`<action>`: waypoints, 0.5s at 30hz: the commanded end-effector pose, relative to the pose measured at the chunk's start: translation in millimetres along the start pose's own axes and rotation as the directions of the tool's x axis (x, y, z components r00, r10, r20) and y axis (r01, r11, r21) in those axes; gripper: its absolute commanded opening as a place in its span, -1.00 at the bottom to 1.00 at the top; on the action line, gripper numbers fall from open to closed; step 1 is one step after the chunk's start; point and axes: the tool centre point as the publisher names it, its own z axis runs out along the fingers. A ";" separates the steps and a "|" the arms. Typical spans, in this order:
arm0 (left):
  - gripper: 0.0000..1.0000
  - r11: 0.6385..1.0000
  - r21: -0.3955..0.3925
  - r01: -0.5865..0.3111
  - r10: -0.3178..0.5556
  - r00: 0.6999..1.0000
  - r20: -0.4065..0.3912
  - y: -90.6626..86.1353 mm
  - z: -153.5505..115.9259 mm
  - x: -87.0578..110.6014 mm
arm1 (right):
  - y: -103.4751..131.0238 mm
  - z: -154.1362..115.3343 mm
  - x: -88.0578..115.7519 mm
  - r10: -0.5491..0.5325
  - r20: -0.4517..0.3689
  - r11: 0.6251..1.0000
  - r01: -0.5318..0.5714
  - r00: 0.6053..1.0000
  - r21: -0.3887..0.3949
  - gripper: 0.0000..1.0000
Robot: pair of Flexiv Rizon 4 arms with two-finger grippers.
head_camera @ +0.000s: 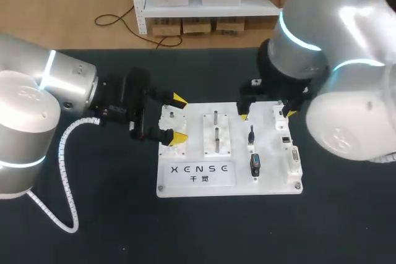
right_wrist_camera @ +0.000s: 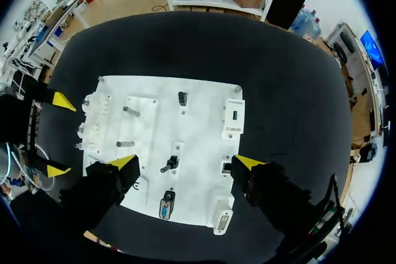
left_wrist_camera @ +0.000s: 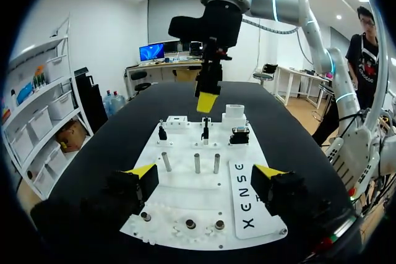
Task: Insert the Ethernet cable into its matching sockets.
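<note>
right pincer (right_wrist_camera: 185, 164), wide open and empty, hovered over a black plug (right_wrist_camera: 169, 165) on the board (right_wrist_camera: 198, 122). it needed to descend centred before closing. left pincer (left_wrist_camera: 205, 171) was open, empty too.

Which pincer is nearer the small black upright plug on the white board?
Right. Right pincer hovers close by the small black upright plug; left pincer sits far across the white board.

The board (head_camera: 198, 174) lay flat on the table (head_camera: 93, 227) between the two arms. The left gripper (head_camera: 179, 118) hung over one end of it, three upright pegs (left_wrist_camera: 197, 162) just ahead of its fingers. Below the right gripper (right_wrist_camera: 185, 162), between its fingers, stood a small upright fitting (right_wrist_camera: 170, 165). A socket block (right_wrist_camera: 234, 115) sat ahead, and a connector (right_wrist_camera: 166, 205) behind.
</note>
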 end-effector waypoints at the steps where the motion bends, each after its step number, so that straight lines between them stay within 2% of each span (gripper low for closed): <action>1: 1.00 1.000 -0.004 -0.003 0.003 1.000 0.006 -1.1 -0.1 1.5 | 6.4 17.4 -4.3 0.001 -0.032 1.000 -0.001 0.999 0.014 1.00; 11: 1.00 1.000 -0.004 -0.003 0.003 1.000 0.006 -1.1 -0.1 1.5 | 12.2 41.1 13.3 -0.001 -0.096 1.000 0.003 0.995 0.019 1.00; 15: 1.00 1.000 -0.004 -0.003 0.003 1.000 0.006 -1.1 -0.1 1.5 | 12.4 44.8 16.7 -0.006 -0.104 1.000 0.008 0.995 0.028 0.49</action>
